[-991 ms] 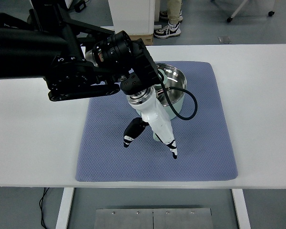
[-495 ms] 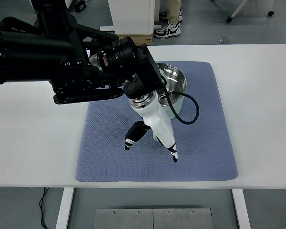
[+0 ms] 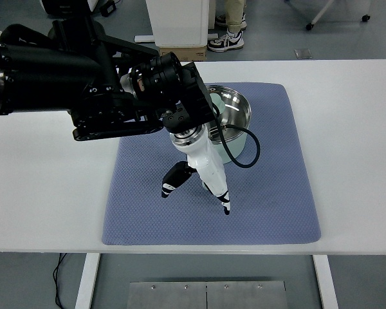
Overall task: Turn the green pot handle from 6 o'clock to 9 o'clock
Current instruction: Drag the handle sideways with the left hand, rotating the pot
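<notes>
The pale green pot [image 3: 234, 126] with a shiny steel inside stands at the far middle of the blue-grey mat [image 3: 276, 193]. Its handle is hidden under my left hand. My left arm, black and bulky, comes in from the left, and its white hand [image 3: 196, 195] points down at the mat just in front of the pot. The black-tipped fingers [image 3: 224, 205] and the thumb [image 3: 170, 187] are spread apart, and I see nothing held between them. The right arm does not show.
A black cable [image 3: 251, 151] loops from the wrist over the pot's near side. The mat lies on a white table [image 3: 354, 129]. Beyond the far edge a person's shoes [image 3: 226, 40] stand beside a white cabinet [image 3: 180, 22].
My left hand has shifted a little to the left over the mat, fingers and thumb moving with it. The pot's body stays in nearly the same place.
</notes>
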Robot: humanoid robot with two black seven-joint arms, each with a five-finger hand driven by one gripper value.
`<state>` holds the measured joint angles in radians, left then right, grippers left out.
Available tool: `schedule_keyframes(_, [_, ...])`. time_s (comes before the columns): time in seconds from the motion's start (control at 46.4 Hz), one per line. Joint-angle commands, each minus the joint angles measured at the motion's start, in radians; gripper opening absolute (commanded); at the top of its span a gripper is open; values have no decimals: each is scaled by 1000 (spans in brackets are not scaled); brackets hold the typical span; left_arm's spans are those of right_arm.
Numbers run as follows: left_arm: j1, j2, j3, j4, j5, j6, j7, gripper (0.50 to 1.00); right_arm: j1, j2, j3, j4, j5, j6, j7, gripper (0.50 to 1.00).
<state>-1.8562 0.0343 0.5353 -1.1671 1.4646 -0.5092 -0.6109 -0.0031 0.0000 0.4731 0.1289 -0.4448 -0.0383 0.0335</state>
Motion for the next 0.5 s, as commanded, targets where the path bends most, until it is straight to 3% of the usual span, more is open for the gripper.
schedule_keyframes(0.0, [-1,3,2,0,14,0,0,1000,0,0,-1,0,0,0,0,1000])
schedule_keyframes(0.474, [-28,24,29,-19,114,-2,0,1000,0,0,1,0,0,0,0,1000])
